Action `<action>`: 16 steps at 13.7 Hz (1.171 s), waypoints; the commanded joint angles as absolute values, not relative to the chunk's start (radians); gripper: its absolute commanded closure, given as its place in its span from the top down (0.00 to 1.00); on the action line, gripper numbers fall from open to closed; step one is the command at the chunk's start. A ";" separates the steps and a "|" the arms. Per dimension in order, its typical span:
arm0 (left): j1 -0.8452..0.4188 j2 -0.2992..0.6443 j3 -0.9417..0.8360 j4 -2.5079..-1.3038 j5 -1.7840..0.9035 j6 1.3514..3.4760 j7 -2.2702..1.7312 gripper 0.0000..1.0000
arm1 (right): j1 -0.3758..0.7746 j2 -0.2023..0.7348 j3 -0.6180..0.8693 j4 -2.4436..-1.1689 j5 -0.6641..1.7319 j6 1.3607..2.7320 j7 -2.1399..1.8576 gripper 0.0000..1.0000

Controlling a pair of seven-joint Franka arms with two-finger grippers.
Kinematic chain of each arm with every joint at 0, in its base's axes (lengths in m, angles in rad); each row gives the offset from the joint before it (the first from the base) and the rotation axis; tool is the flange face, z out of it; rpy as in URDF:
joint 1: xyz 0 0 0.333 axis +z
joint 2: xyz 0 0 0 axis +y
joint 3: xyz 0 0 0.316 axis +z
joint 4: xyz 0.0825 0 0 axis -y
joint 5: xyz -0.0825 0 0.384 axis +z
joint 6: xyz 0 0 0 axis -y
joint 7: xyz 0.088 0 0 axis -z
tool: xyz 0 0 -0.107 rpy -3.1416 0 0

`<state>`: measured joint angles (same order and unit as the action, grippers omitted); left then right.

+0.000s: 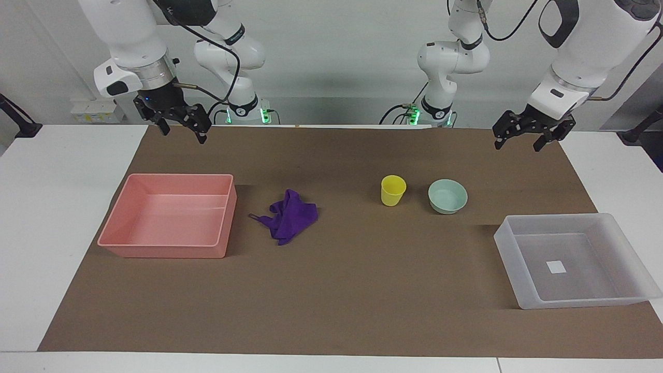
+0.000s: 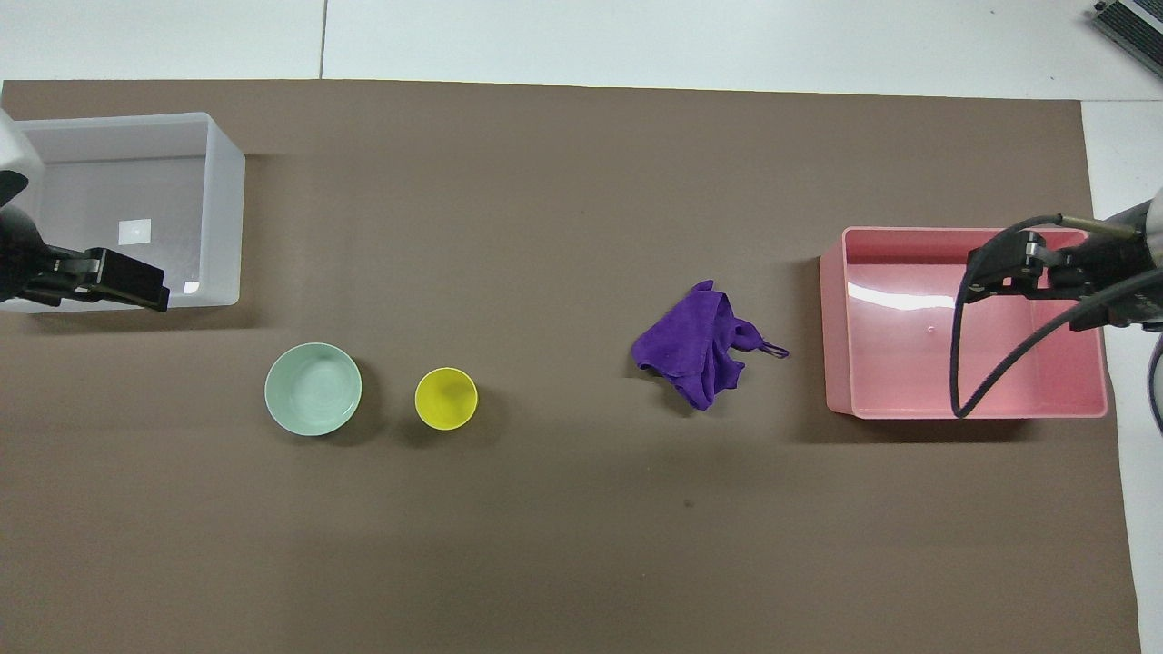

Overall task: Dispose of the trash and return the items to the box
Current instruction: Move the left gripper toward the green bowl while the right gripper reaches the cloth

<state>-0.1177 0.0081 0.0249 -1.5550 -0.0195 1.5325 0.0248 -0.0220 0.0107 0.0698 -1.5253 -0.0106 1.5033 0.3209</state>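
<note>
The trash, a crumpled purple rag, lies on the brown mat beside the pink tray. A yellow cup stands upright next to a mint-green bowl, toward the left arm's end. The box, a frosted-white tray, sits farther from the robots than the bowl, with only its small white label inside. My left gripper hangs open and holds nothing, high over the left arm's end of the mat. My right gripper hangs open and holds nothing high over the pink tray, at the right arm's end.
A pink tray with nothing in it stands at the right arm's end of the mat. Brown mat covers most of the white table. A black cable loops from the right arm over the pink tray.
</note>
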 commanded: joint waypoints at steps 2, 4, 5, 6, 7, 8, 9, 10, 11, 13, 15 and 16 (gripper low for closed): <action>-0.126 0.005 0.031 -1.558 0.005 1.532 0.006 1.00 | -0.038 -0.012 0.078 -1.557 -0.017 1.528 0.302 1.00; -0.129 0.003 0.029 -1.560 0.052 1.546 -0.006 1.00 | -0.038 -0.012 0.078 -1.559 -0.017 1.528 0.305 1.00; -0.129 0.005 0.028 -1.560 0.055 1.546 -0.012 1.00 | -0.038 -0.014 0.078 -1.559 -0.015 1.526 0.308 1.00; -0.130 0.006 0.026 -1.560 0.055 1.543 -0.015 1.00 | -0.038 -0.014 0.078 -1.560 -0.014 1.528 0.305 1.00; -0.130 0.008 0.026 -1.560 0.055 1.540 -0.026 1.00 | -0.040 -0.014 0.077 -1.563 -0.006 1.546 0.307 1.00; -0.130 0.012 0.026 -1.560 0.054 1.540 -0.026 1.00 | -0.037 -0.017 0.077 -1.575 -0.006 1.574 0.298 1.00; -0.129 0.015 0.026 -1.563 0.051 1.534 -0.026 1.00 | -0.040 -0.017 0.077 -1.577 -0.005 1.575 0.292 1.00; -0.132 0.017 0.025 -1.578 0.051 1.534 -0.026 1.00 | -0.043 -0.017 0.077 -1.578 0.003 1.575 0.279 1.00; -0.140 0.017 0.025 -1.597 0.049 1.531 -0.028 1.00 | -0.043 -0.018 0.075 -1.580 0.002 1.578 0.272 1.00; -0.167 -0.003 0.026 -1.669 0.052 1.548 -0.026 1.00 | -0.040 -0.021 0.075 -1.600 0.002 1.626 0.287 1.00; -0.166 -0.012 0.026 -1.677 0.055 1.568 -0.025 1.00 | -0.041 -0.026 0.075 -1.631 0.002 1.682 0.304 1.00; -0.163 -0.011 0.026 -1.683 0.055 1.574 -0.025 1.00 | -0.038 -0.017 0.075 -1.632 0.002 1.701 0.307 1.00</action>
